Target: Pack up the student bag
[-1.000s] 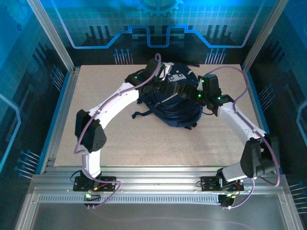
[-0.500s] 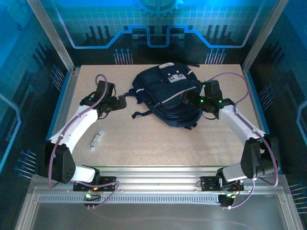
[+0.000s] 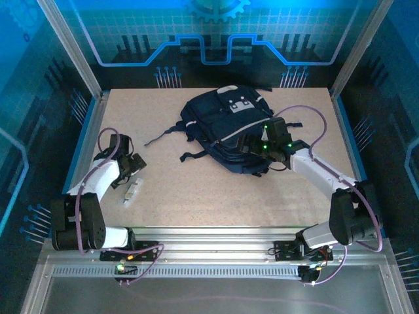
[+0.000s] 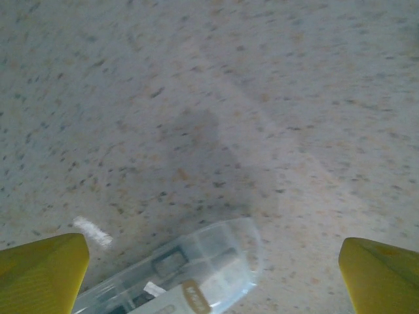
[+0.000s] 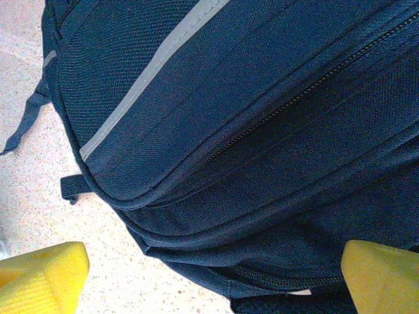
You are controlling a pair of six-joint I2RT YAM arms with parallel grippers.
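Spread wide and empty on left gripper (image 3: pixel 135 169), hovering above clear plastic case (image 4: pixel 190 278), lower left of table (image 3: pixel 196 196). Same on right gripper (image 3: pixel 247 145): fully spread, gripping nothing, poised over zipper (image 5: pixel 294 98) of student bag (image 3: pixel 222 121), lying flat upper centre. Likely soft, floppy, light; grab at zipper seam or strap, not slack panel.

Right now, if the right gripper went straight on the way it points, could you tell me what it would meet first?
Most likely the large dark navy fabric backpack with the grey stripe: the open right gripper points at its zipped side, with nothing between. Depth is unclear.
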